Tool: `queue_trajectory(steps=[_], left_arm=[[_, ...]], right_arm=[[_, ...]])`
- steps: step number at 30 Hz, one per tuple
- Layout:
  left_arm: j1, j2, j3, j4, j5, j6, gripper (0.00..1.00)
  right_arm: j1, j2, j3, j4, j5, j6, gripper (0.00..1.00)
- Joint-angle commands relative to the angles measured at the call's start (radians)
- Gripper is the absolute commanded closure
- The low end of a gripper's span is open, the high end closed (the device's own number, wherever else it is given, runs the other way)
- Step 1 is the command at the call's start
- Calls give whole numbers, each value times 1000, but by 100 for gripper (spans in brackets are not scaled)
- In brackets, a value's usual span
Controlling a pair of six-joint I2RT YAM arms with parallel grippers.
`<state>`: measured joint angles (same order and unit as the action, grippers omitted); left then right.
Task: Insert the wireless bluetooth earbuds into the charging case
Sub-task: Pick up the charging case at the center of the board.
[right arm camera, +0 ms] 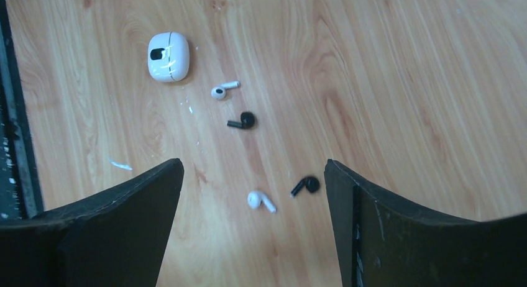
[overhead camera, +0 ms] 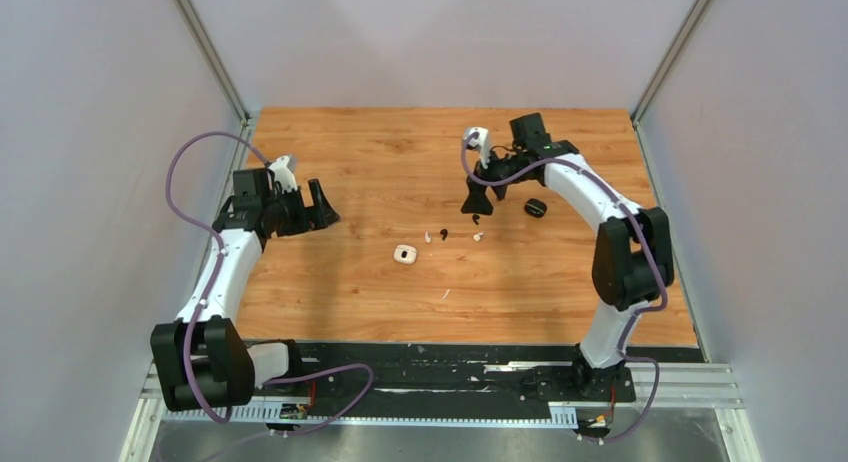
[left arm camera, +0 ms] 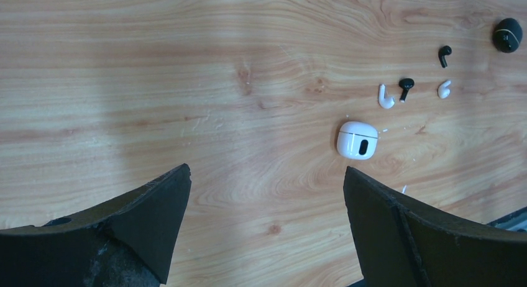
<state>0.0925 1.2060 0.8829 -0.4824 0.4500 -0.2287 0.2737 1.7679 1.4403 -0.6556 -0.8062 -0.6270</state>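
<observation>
On table (left arm camera: 124, 82): two white earbuds (left arm camera: 386, 97) (left arm camera: 444, 89), two black earbuds (left arm camera: 405, 86) (left arm camera: 444, 54), white case (left arm camera: 357, 140), black case (left arm camera: 507, 35).

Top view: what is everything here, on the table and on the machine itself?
Table: one, brown wood, beneath everything.
White case: one, white, mid-table.
Black case: one, black, right of centre.
White earbuds: two, white, loose between the cases.
Black earbuds: two, black, among the white ones.
Scrap: one, pale, on the near side of the white case.
Left gripper: one, black, open, at left.
Right gripper: one, black, open, over the rightmost earbuds.
</observation>
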Motion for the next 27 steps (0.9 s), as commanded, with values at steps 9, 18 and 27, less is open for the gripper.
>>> queue_trajectory(steps=[9,18,27], left_arm=[[23,-47,-21,60,-51,-72,0],[26,-49,-27,129,-39,-224,0],[27,-53,-31,114,-44,-264,1]], right_arm=[[236,256,277,-62,-4,-205,25],[382,298,227,-17,116,-68,34],[506,288,141,121,368,51,26]])
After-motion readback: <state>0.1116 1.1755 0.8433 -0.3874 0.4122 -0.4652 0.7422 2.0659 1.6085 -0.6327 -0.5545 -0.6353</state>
